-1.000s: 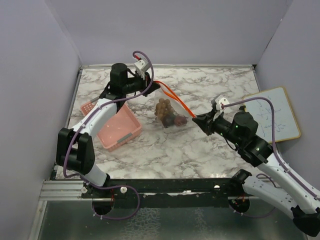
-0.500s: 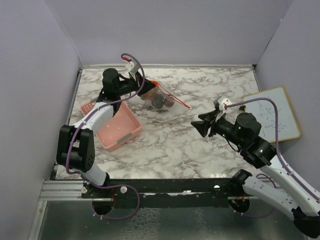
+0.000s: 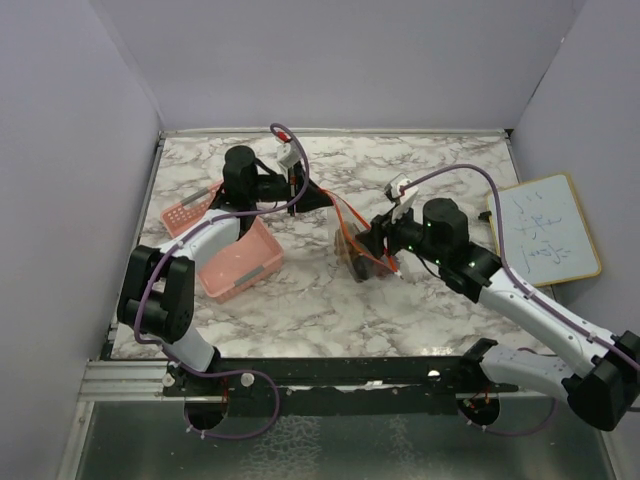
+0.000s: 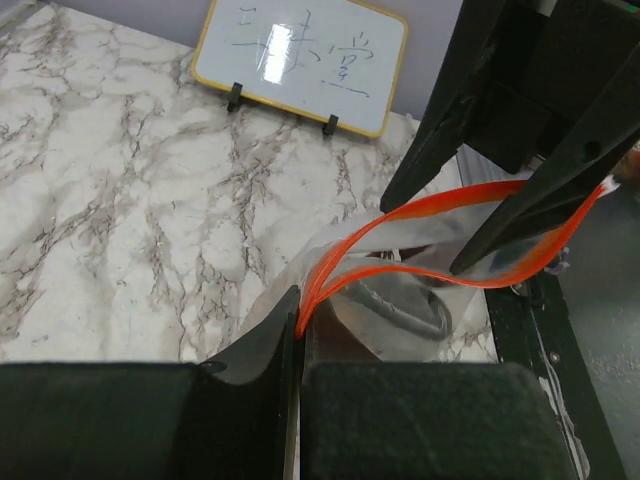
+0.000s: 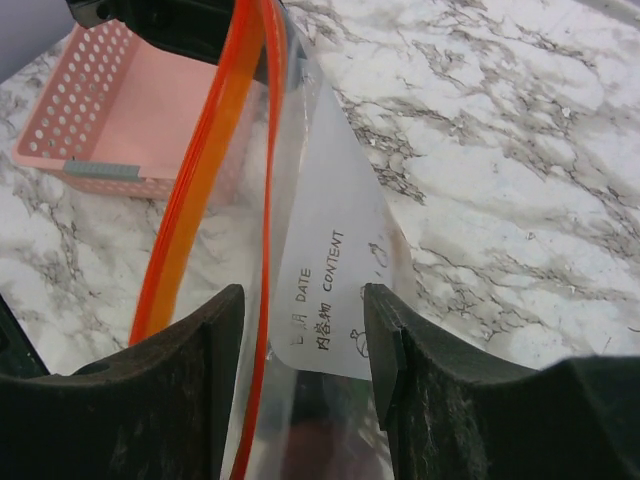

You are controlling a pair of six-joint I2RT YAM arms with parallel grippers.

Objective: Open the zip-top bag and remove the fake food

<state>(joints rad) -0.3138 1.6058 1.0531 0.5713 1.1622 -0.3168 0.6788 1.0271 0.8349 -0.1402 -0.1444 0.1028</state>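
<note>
Fingers point(image 4: 420, 420) of the left gripper point(image 4: 297, 340) clench the zip-top bag point(image 5: 325, 230); the right gripper point(image 5: 300, 300), released, apparently straddles one lip and should close first.

Zip-top bag point(image 5: 330, 200) is glossy, crinkled clear plastic; table point(image 3: 440, 170) smooth, marbled.

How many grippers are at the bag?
2. The left gripper is shut on the clear plastic zip-top bag at its orange-red strip; the right gripper, jaws open, straddles the other end.

Top view looking down, close wrist views facing each other, sharing zip-top bag point(image 5: 322, 215)
</note>
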